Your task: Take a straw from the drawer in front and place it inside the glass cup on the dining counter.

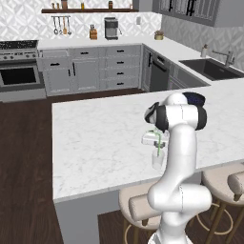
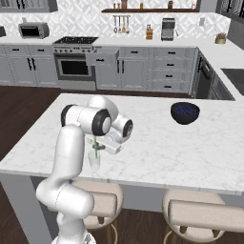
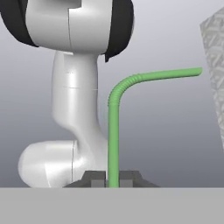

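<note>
thin light-green bent-top straw [image 3: 113, 140] upright, bend tipping toward 3 o'clock, jaws clamped on its shaft, lower end inside small clear glass cup [image 1: 157, 160] on white marble worktop [image 1: 95, 143]

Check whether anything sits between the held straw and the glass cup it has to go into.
Nothing visible does. The hand grips the straw directly above the glass cup near the front edge of the dining counter; its lower end is already below the rim. The dark bowl stands far off.
</note>
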